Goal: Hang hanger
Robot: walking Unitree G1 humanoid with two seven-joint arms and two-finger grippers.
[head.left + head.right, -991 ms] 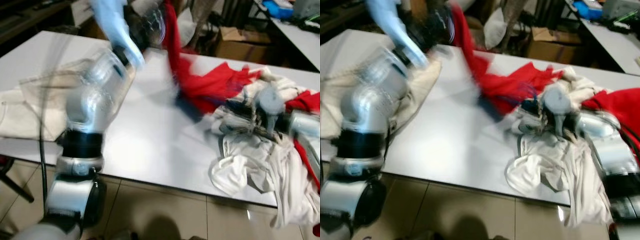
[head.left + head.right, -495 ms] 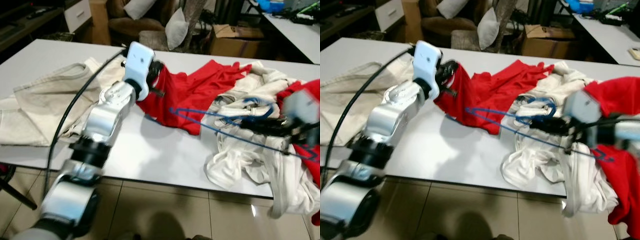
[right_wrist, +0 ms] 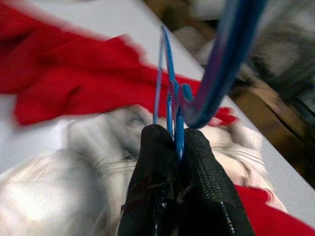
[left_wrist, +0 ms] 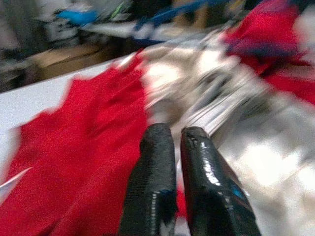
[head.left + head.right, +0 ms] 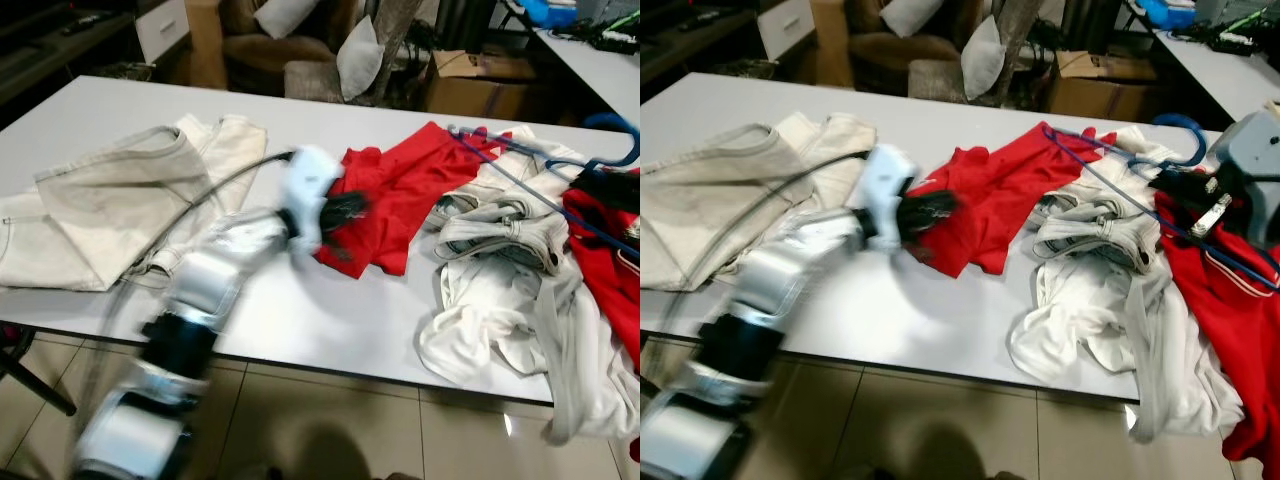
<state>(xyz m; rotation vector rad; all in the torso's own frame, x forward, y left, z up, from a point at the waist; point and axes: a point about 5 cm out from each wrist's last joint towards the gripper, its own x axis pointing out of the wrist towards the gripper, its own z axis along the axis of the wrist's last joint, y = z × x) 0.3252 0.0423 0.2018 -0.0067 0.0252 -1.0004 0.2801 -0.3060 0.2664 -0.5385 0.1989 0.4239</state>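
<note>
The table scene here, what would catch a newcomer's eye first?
Most striking is the blue hanger, pinched near its hook by the right gripper and held above the heap of white clothes at the table's right end. Next comes the red garment spread mid-table, with the left gripper at its near edge, fingers together. A beige garment lies flat on the left.

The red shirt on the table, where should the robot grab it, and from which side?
Probably by the near hem of the red shirt, coming from the robot's own side. It lies flat on the white table, and that edge is free; its far right side runs into the white clothes pile. The left gripper, fingers together, is already there, while the right gripper holds the blue hanger.
</note>
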